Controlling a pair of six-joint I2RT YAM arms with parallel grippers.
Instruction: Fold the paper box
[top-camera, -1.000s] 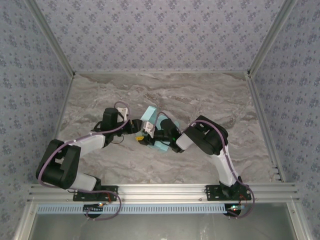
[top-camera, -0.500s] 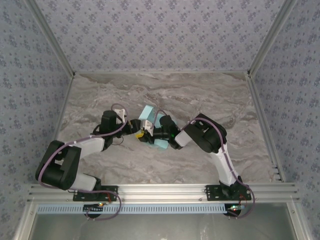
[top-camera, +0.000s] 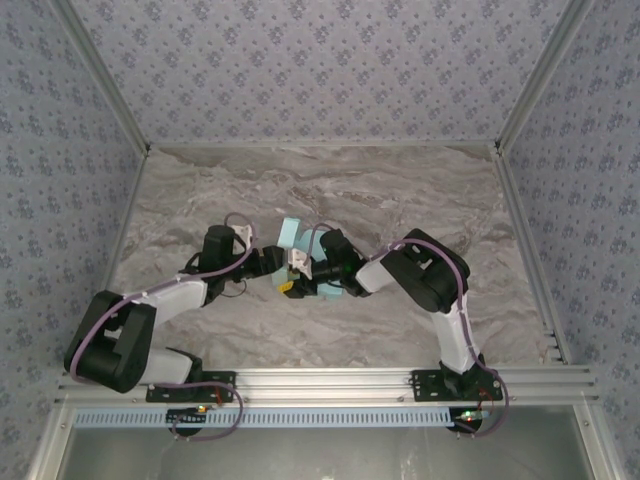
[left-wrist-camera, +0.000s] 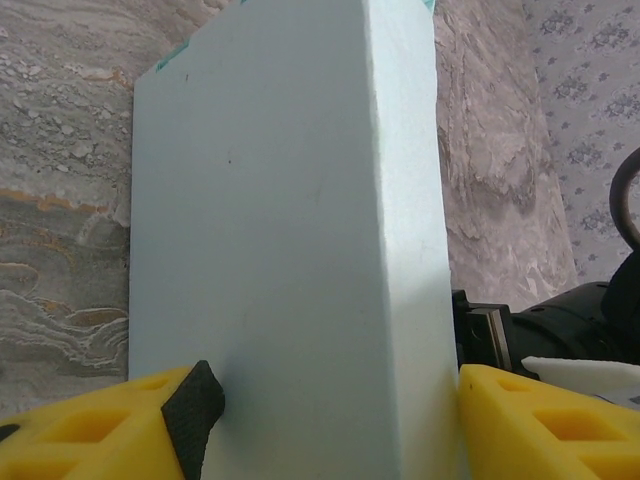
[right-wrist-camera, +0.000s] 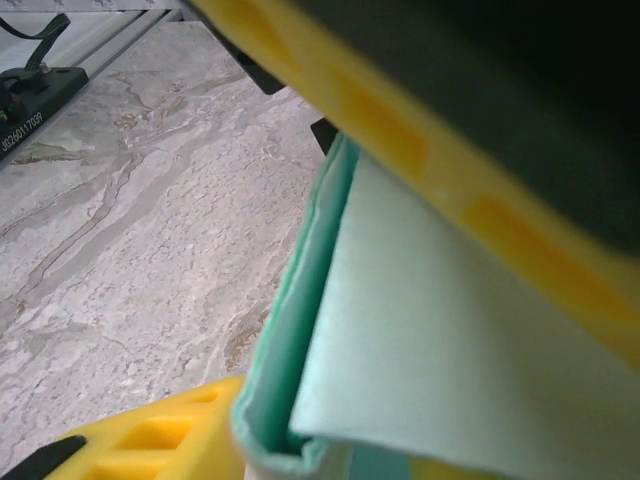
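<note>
Card of the paper box (left-wrist-camera: 280, 200) looks light and crease-prone, best held at its folds; left gripper (left-wrist-camera: 330, 410) and right gripper (right-wrist-camera: 300, 330) straddle it, whether clamped I can't tell.

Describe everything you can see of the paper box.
The paper box is thin, matte mint card, folded into a flat rectangular shape with one creased long edge and a narrow side wall. At one edge a darker turquoise layer curls round a paler panel. It sits near the middle of the marble table, between the fingers of the left gripper and of the right gripper; whether either clamps it cannot be told.
</note>
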